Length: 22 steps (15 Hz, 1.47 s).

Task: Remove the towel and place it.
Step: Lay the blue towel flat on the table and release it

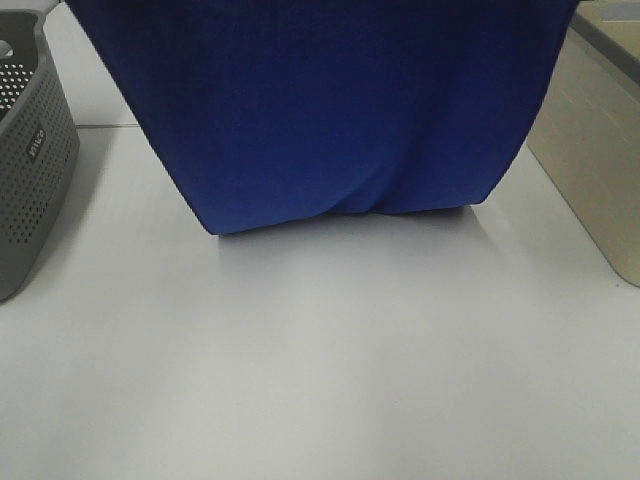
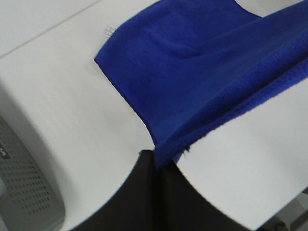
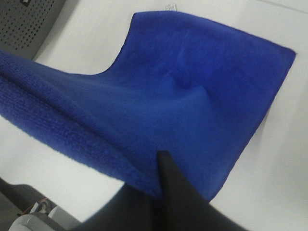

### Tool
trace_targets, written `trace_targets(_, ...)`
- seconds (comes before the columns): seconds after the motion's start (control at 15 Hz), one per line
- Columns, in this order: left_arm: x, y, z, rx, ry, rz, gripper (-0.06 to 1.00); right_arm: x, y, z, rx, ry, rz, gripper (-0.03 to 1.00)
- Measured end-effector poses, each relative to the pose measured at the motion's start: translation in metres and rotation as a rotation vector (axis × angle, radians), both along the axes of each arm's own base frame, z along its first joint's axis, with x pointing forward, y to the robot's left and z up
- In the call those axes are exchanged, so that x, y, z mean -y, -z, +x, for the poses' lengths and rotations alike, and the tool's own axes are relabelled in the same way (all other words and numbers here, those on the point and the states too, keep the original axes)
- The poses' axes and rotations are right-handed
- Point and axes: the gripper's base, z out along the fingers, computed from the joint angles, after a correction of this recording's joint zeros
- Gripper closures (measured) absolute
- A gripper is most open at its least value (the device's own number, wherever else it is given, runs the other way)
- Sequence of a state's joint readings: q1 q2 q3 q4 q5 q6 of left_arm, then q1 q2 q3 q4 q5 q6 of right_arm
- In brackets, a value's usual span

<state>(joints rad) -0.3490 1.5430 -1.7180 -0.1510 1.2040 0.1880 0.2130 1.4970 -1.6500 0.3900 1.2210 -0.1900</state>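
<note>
**A:** Where's the towel?

**B:** The towel (image 1: 330,110) hangs as a wide blue sheet between the two arms. It is clear of the basket (image 1: 35,170), which stands off to the left. Its lower end lies on the table (image 1: 320,380), bunched into a soft fold along the bottom.

**A:** And the grippers?

**B:** Both are pressed together on cloth. The left gripper (image 2: 156,161) pinches the upper edge on its side, and the right gripper (image 3: 155,188) pinches it on the other. Each wrist view shows pile squeezed between dark fingers.

**A:** How will it handle?

**B:** Soft and limp, I'd judge. It's thick plush with no stiffness, so it sags wherever nothing holds it up. It should be light for two arms, and there's nothing to break. The pile looks grippy rather than slick, though a thin pinch at the hem could creep out under a sideways tug.

**A:** So where to hold it?

**B:** Along the top edge, out toward the corners, with the arms well apart so the span is taut. Held by the middle, it would fold in on itself. The tag (image 2: 109,31) sits at a far corner on the table, which shows which end is down.

**A:** Any risk in laying it?

**B:** Probably that the bottom fold gets trapped underneath and leaves a crease. Drawing the held edge away from the resting end while lowering should let it lie flat.
</note>
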Motion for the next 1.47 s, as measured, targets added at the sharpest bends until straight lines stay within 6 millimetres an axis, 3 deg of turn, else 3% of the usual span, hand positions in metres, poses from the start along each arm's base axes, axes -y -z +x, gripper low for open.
trace_targets(0.33,-0.001,0.053,-0.049,-0.226,0.07,-0.073,0.94,0.008,0.033,-0.05,-0.116,-0.007,-0.006,0.95)
trace_targets(0.53,-0.007,0.063,-0.077,-0.269,0.081,-0.116,0.94,0.012,0.045,-0.081,-0.152,-0.012,0.021,0.95)
trace_targets(0.8,-0.011,0.098,-0.108,-0.411,0.072,-0.171,0.94,0.016,0.081,-0.115,-0.27,-0.004,0.044,0.95)
trace_targets(1.07,-0.01,0.14,-0.133,-0.579,0.072,-0.173,0.94,0.018,0.13,-0.136,-0.46,0.013,0.041,0.95)
trace_targets(1.27,0.005,0.16,-0.157,-0.661,0.17,-0.105,0.94,0.02,0.145,-0.142,-0.517,0.02,0.02,0.95)
trace_targets(1.47,0.01,0.171,-0.169,-0.705,0.176,-0.08,0.94,0.022,0.159,-0.149,-0.572,0.024,0.01,0.95)
